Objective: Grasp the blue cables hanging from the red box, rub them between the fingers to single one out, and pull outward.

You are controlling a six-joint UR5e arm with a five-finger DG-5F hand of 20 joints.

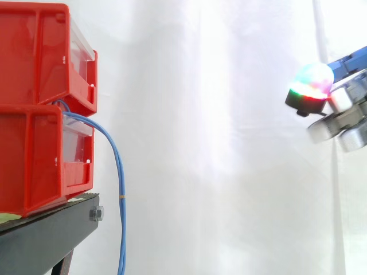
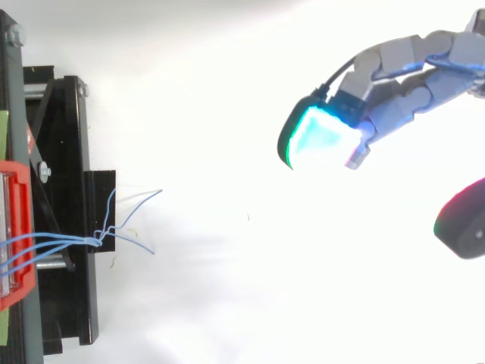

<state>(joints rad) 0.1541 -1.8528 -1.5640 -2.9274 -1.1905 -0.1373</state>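
Blue cables (image 1: 120, 183) droop from the lower red box (image 1: 34, 160) at left, hanging free past its front so they can be reached. The hand (image 2: 413, 80), far right, well apart, has fingers (image 2: 318, 136) partly closed, holding a multicolour light.

A black metal stand (image 1: 51, 232) on an angled leg carries the load, with a silver hex bolt (image 1: 96, 214) set in its front end. A red plastic bin (image 1: 34, 160) with a clear front panel rests directly on its top. A pale green strip (image 1: 8, 217) lies between the bin's base and the stand.
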